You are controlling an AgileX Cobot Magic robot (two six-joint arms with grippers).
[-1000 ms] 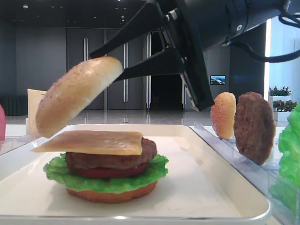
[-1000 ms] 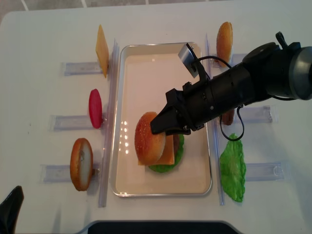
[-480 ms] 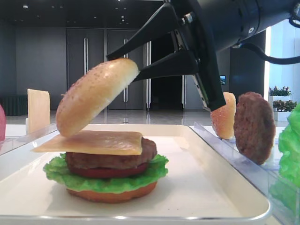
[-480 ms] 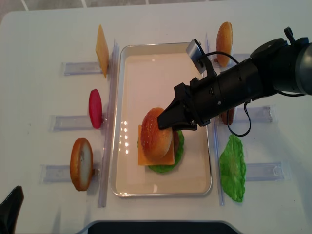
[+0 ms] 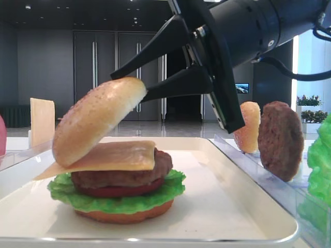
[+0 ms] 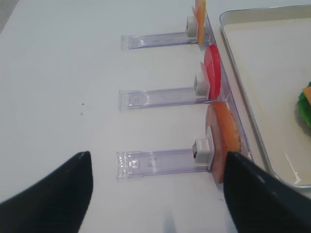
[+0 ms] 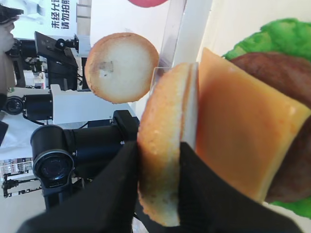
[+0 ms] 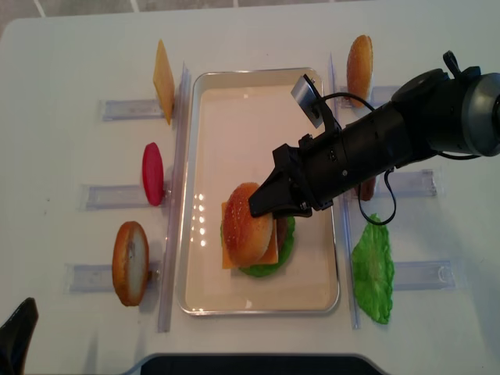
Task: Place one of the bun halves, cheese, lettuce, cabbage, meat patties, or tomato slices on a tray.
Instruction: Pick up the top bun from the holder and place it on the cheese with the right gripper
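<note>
Five layers are already stacked on the tray (image 8: 205, 101): an orange-brown bun bottom (image 5: 124, 214), lettuce (image 5: 111, 195), a tomato slice (image 5: 116, 190), a meat patty (image 5: 124, 173) and cheese (image 5: 121, 156); only the top is left to be set down, so the build is judged nearly finished; the sesame bun half (image 5: 98, 119) is pinched at its far right edge by the right pincer (image 5: 146, 85), whose black fingers (image 7: 204, 194) are pressed against its domed side and its pale flat side; the bun half is held steeply tilted, its lower left edge touching or almost touching the left part of the cheese, which is itself tipped down to the left; the bun half is not yet lying flat, so levelling, centring over the stack and release are judged to remain; spare pieces are kept upright in clear racks (image 6: 160, 160) on the white desk (image 8: 70, 70): cheese, a red slice and a bun half on the left, a bun half, a patty and lettuce on the right; the left pincer (image 6: 155, 194) is parked over the desk near the left racks, its dark fingers spread wide with nothing between them
</note>
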